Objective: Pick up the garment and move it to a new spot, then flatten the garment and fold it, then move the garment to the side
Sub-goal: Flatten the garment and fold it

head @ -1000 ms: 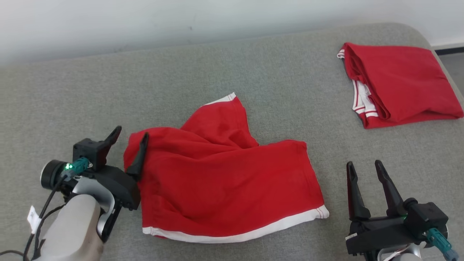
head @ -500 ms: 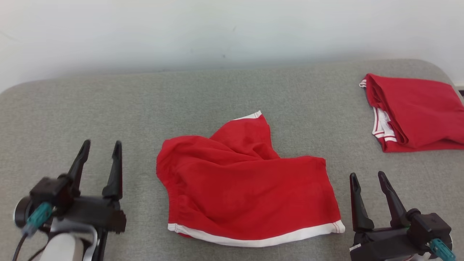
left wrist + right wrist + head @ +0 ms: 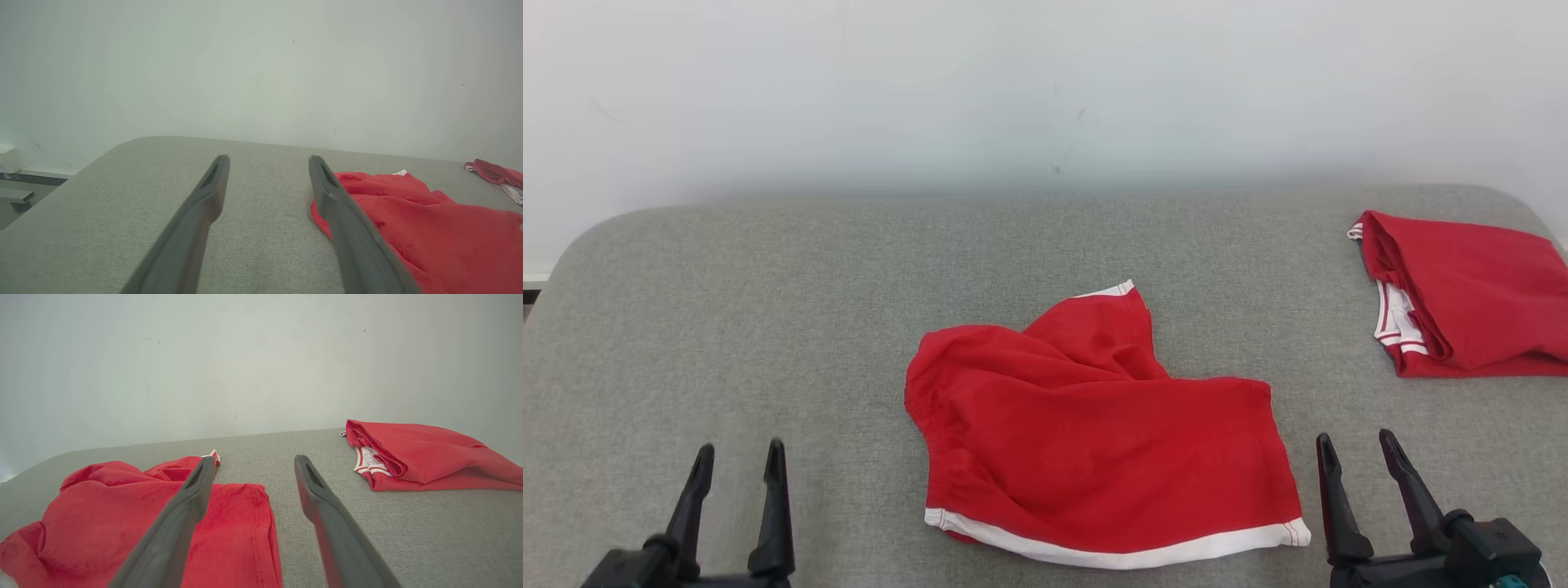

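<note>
The garment (image 3: 1094,441) is a pair of red shorts with white hem trim, lying rumpled in the middle of the grey padded table (image 3: 768,294), one leg bunched up toward the wall. It also lies to the right in the left wrist view (image 3: 429,228) and to the lower left in the right wrist view (image 3: 122,522). My left gripper (image 3: 739,457) stands open at the lower left, well apart from the garment. My right gripper (image 3: 1357,445) stands open at the lower right, just off the garment's right hem corner. Nothing is between either pair of fingers.
A second red garment (image 3: 1470,294), folded, with white striped trim, lies at the table's far right edge, also in the right wrist view (image 3: 421,457). A pale wall (image 3: 1045,90) rises behind the table. The table's rounded left corner (image 3: 596,233) drops off to the floor.
My left gripper has let go of the garment's left edge and drawn back to the lower left, fingers pointing forward. The head camera has tilted up, shifting the whole picture down.
</note>
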### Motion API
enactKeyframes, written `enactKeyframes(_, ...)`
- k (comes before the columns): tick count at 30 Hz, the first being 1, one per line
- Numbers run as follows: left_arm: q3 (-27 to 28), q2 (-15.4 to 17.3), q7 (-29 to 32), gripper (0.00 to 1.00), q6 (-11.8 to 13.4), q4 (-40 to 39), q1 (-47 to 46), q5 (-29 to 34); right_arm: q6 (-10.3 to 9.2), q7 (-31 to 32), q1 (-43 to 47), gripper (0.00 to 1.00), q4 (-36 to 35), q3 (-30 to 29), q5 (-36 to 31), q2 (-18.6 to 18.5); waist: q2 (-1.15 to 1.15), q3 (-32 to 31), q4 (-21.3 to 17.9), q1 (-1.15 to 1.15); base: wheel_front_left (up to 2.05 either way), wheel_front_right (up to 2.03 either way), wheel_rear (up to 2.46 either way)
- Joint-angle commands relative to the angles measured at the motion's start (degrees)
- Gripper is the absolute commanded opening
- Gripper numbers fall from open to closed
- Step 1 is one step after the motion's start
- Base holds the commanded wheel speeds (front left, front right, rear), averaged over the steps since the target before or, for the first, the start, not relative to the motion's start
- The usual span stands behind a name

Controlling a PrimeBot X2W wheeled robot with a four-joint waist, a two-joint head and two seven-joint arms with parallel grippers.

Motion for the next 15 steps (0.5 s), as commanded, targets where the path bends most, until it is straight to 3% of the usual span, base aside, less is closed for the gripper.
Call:
enactKeyframes(1,0.82,-0.43,0.0,1.0,-0.17,-0.93,1.92,0.83,-0.01,-0.26,0.81,1.0,-0.06,0.02,0.23,-0.44,0.0,-0.26,0.09,0.01,0.0,0.0,0.0)
enactKeyframes(15,1.59,-1.07,0.0,1.0,-1.74,-0.23,3.38,3.6,-0.01,-0.26,1.19,1.0,0.74,0.23,-0.54,-0.14,0.0,0.22,0.64,0.01,0.0,0.0,0.0)
